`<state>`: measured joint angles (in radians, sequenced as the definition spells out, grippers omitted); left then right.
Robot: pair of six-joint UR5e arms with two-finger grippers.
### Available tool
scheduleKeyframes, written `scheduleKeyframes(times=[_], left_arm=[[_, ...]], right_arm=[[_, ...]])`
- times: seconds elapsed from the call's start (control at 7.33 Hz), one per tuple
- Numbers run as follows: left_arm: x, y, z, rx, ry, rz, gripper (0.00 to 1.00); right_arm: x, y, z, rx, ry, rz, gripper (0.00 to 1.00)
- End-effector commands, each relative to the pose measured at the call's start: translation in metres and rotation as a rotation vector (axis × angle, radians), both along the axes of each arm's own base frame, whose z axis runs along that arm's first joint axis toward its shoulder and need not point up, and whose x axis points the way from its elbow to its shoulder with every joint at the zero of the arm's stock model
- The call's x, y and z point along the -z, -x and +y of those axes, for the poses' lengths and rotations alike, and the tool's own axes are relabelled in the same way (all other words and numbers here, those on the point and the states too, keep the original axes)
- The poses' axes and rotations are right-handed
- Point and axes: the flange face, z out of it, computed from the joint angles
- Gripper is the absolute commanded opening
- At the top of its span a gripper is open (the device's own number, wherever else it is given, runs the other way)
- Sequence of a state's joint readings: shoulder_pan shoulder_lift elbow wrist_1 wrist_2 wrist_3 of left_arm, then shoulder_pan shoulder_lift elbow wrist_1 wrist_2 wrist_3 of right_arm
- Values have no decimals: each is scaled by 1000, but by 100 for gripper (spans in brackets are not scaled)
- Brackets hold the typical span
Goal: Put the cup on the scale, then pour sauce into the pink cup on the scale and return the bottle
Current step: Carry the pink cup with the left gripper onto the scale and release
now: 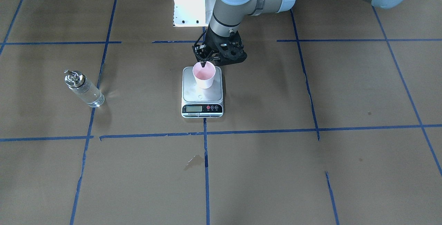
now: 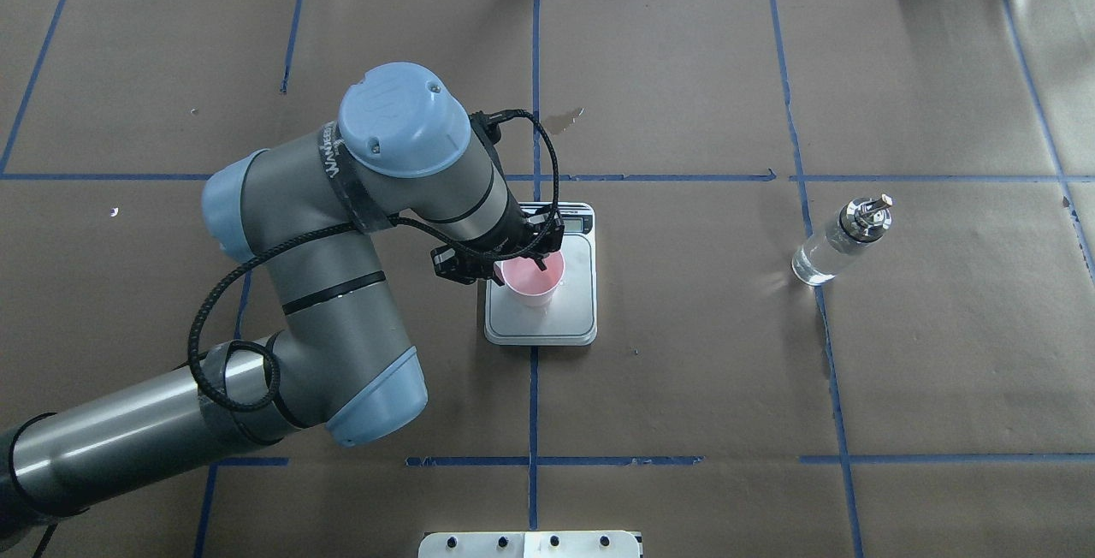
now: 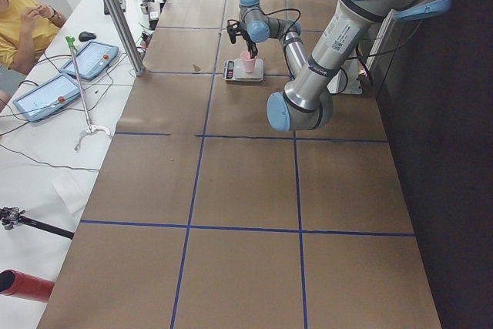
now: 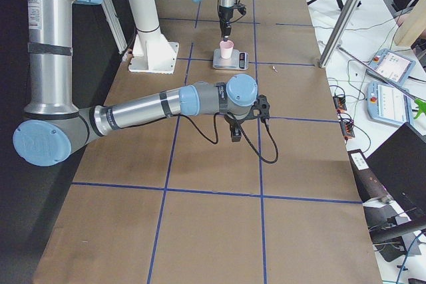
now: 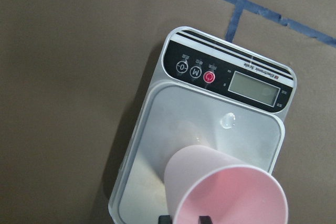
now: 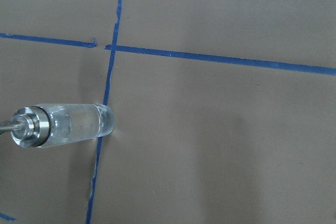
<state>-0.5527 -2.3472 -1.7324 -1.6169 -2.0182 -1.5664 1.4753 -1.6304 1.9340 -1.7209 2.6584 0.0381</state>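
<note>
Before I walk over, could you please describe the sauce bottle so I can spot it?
On the brown table, find the central scale. The bottle stands alone to the robot's right of it: clear glass, silver spout, unlike the pink cup.

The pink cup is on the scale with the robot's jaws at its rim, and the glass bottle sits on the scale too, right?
The bottle isn't on the scale; it sits on the table, well off to one side, as the front-facing view shows. The pink cup is on the scale, jaws at its rim.
</note>
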Motion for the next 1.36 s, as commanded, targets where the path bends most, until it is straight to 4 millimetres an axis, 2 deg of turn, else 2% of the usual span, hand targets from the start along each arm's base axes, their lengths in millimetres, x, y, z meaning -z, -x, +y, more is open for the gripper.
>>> scheduleKeyframes(times=[0.0,0.14,0.27,0.41,0.55,0.68,0.82,0.95,1.09,1.23], left_arm=[[19,55,-22,75,-39,52,58],[21,88,-34,123,-53,70,58],[19,103,-35,138,-57,75,58],[14,107,-40,150,-55,69,58],[14,111,-43,158,-55,69,58],[9,121,-51,179,-53,62,58],[-4,142,-67,218,-56,42,57],[-17,177,-82,200,-187,6,58],[-39,190,-85,178,-235,-30,60],[-45,190,-88,174,-238,-40,60]], right_arm=[[47,10,9,-26,-7,-33,100],[76,24,17,-45,-56,-27,100],[97,55,28,-63,-124,4,100],[117,91,35,-150,-142,-26,100],[127,129,50,-208,-152,-73,100],[126,154,64,-258,-180,-84,100],[129,184,82,-284,-189,-68,100],[131,222,99,-333,-195,-35,100],[117,263,122,-418,-194,28,100],[103,299,153,-468,-279,101,100]])
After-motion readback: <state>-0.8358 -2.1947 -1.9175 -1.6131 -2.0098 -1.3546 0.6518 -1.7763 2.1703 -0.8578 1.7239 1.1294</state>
